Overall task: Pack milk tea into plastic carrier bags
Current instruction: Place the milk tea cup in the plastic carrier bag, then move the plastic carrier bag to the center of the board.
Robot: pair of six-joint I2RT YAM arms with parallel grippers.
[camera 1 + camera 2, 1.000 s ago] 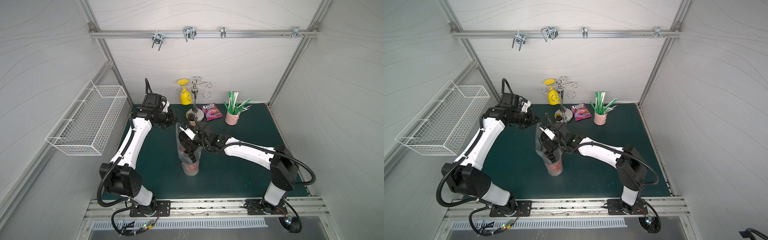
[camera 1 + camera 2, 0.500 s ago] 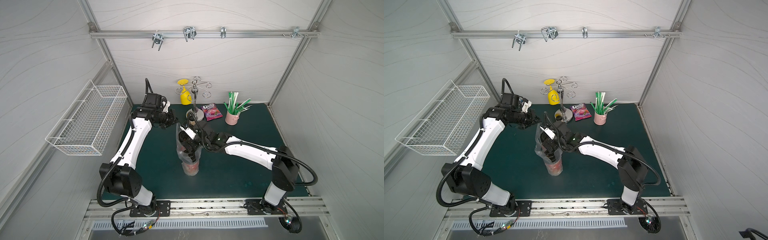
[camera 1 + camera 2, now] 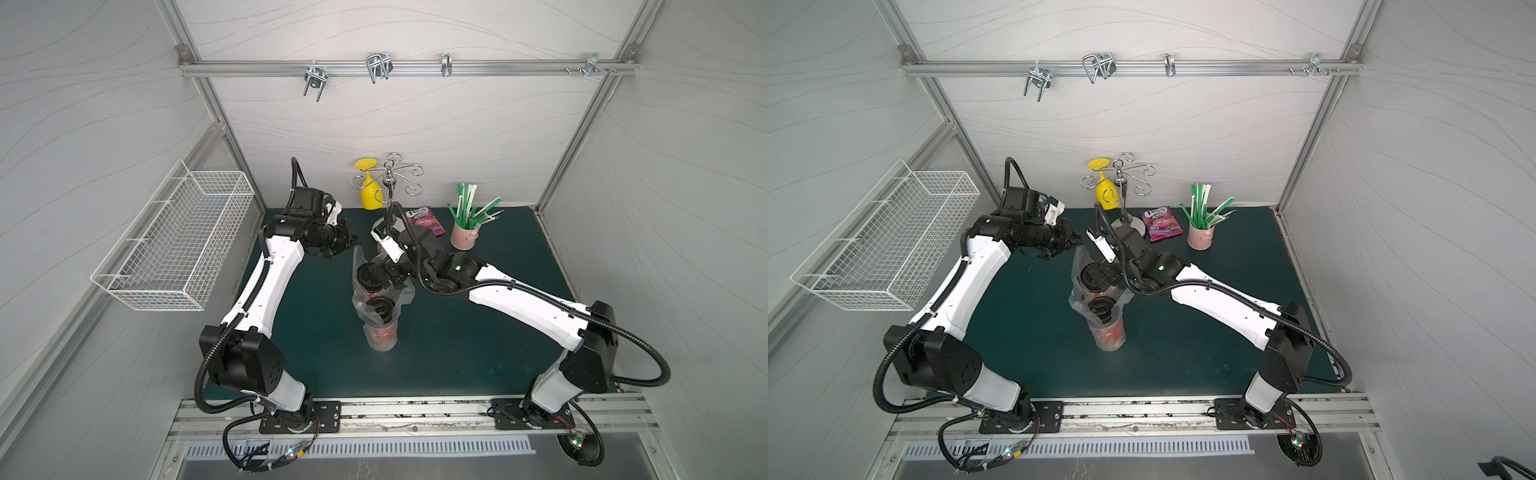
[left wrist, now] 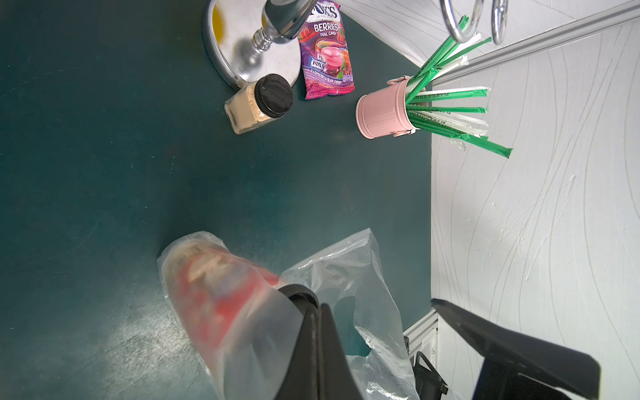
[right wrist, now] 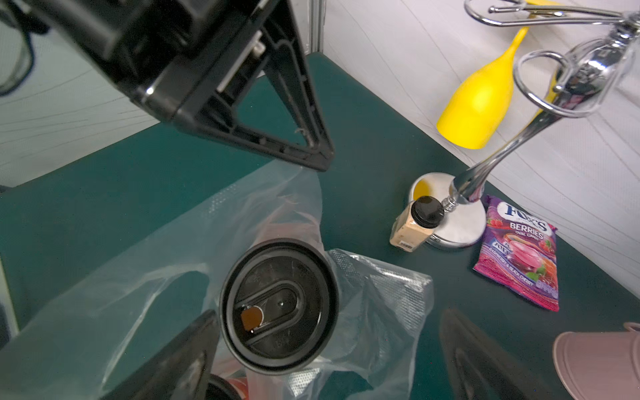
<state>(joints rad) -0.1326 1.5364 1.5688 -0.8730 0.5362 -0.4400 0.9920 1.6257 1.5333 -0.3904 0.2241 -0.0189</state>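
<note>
Left of centre in a top view, the left arm (image 3: 270, 282) is bent, and the left gripper (image 3: 352, 245) is pinched shut on the plastic bag's (image 3: 402, 297) top edge. Both milk tea cups (image 3: 380, 332) are stood inside it, mid-frame. The right arm (image 3: 523, 303) is stretched in from the lower right, and the right gripper (image 3: 384, 275) is spread wide around the back cup (image 3: 368, 277).

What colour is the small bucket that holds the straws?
The bucket is pink. The left wrist view shows it best.

A robotics lab test cell is indicated by white panel walls (image 3: 415, 124) framed in aluminium profile (image 3: 210, 104), a hook rail (image 3: 415, 67) mounted high above the jaws, a dark green mat (image 3: 457, 357) spread beneath the jaws, and a white left arm (image 3: 272, 282) and right arm (image 3: 523, 305) bolted to a metal base rail (image 3: 415, 415) well in front of them, at the near edge.
</note>
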